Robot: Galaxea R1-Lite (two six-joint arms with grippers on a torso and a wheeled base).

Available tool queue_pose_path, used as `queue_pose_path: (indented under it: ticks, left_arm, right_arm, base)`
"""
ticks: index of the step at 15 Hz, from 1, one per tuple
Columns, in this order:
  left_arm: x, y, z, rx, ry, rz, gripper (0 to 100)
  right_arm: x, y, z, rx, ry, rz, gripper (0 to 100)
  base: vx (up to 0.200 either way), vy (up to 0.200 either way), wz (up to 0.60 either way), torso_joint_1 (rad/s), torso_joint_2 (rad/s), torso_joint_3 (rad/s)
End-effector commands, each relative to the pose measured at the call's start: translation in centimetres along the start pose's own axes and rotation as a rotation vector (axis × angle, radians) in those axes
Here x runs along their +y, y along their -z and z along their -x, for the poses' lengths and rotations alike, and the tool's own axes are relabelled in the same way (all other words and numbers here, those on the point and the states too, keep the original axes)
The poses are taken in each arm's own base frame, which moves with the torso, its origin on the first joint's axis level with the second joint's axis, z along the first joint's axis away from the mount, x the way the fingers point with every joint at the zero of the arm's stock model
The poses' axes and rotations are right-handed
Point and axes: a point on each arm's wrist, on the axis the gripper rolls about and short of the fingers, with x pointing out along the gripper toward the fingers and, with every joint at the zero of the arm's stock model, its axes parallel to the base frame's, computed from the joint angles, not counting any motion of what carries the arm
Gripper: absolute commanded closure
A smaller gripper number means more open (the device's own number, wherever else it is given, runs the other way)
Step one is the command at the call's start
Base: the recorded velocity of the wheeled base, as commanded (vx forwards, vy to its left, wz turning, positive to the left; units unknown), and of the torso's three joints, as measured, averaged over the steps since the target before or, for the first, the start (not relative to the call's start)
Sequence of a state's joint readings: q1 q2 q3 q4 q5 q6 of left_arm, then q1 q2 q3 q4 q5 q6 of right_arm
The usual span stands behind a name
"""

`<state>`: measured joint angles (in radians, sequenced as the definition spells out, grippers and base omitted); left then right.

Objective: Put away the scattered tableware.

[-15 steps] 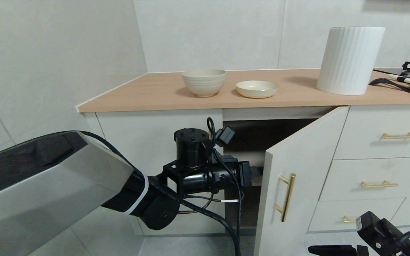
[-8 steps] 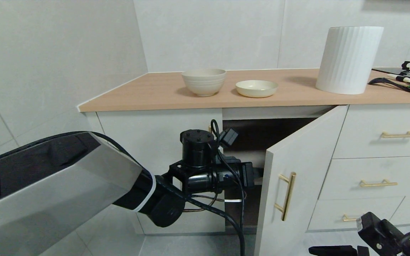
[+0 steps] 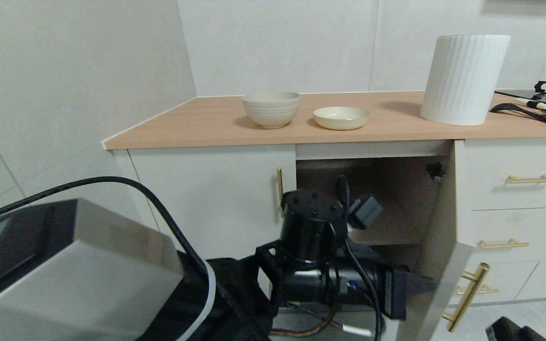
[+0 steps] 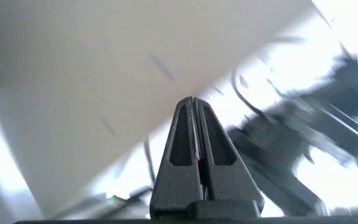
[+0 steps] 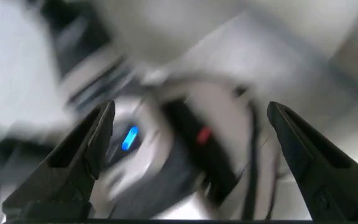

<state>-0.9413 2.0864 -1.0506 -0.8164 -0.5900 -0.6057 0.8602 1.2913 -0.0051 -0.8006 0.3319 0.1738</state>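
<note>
So far we have only the cabinet door (image 3: 443,227) open; the bowl (image 3: 271,109) and dish (image 3: 341,117) sit on the counter (image 3: 197,128), well above our jaws. Our left gripper (image 4: 192,106) is pressed closed on nothing, our right gripper (image 5: 190,112) spread wide.

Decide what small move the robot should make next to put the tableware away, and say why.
Probably draw the shut left gripper back from the cabinet door and raise it toward the bowl. The door stands wide open, baring the shelf, while the bowl and shallow dish sit on the counter.
</note>
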Motion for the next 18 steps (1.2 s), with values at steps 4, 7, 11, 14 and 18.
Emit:
queue_pose_path:
  ticks: [4,7,11,14,18]
  left_arm:
    - [1.6,-2.2,3.8,-0.066,-0.088,-0.023,100]
    - [2.9,-3.8,8.8,-0.156,-0.194,0.005,100]
    - [0.8,-4.0,18.0,-0.304,-0.346,-0.067,100]
    - [-0.5,-3.7,24.0,-0.394,-0.496,-0.153,100]
    - [-6.2,-2.0,31.1,-0.503,-0.681,-0.125,100]
  right_arm:
    - [1.8,-0.1,1.7,-0.014,-0.108,0.063,0]
    - [1.9,-0.5,1.7,-0.031,-0.109,0.067,0]
    - [1.8,-3.1,0.5,-0.077,-0.013,0.065,0]
    - [-0.2,-8.4,-2.1,-0.128,0.305,0.013,0]
    - [0.1,-18.1,1.5,-0.191,0.378,-0.028,0]
  base:
    - [0.0,0.0,0.0,0.0,0.0,0.0]
    - [0.0,0.0,0.0,0.0,0.0,0.0]
    - [0.0,0.0,0.0,0.0,0.0,0.0]
    - [0.0,0.0,0.0,0.0,0.0,0.0]
    - [0.0,0.0,0.0,0.0,0.0,0.0]
